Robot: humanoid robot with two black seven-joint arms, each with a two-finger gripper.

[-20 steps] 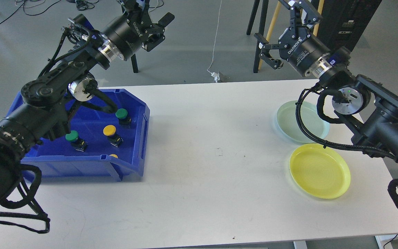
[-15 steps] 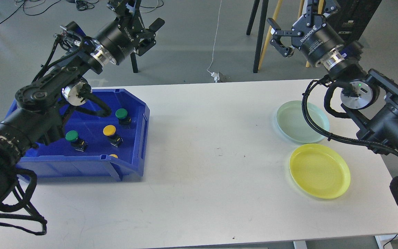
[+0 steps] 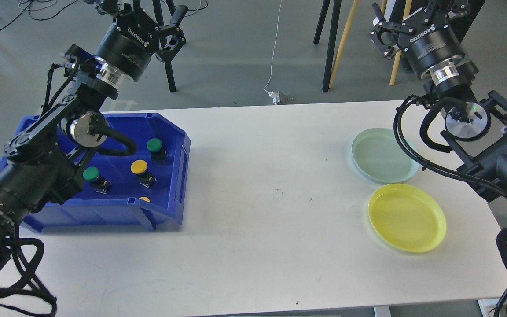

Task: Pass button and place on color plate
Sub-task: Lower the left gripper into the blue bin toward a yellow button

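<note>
Left gripper: raised high, well above and beyond the blue bin, fingers spread wide with nothing between them. It's released, touching nothing.

Right gripper: also up high, far past the table's back edge, well above the plates. One finger shows to the side, but the far end is cut off by the top of the view, so I cannot tell how far open it is; nothing seen in it.

Buttons: all down below the left hand, in the bin. A green button sits nearest under it, a yellow button just in front of that, a second green button further toward the arm's base, and a sliver of another yellow one peeks over the bin's front wall.

Why there: bin on the left arm's side, plates on the right arm's side, so a handover across the middle looks like the plan.

Green plate: below the right hand, bare.

Yellow plate: just in front of the green one, nearly touching, bare.

Table: open middle stretch between the hands, room for the pass.

Step in hand: my read is no pick has begun; left hand needs to drop onto a button first.
</note>
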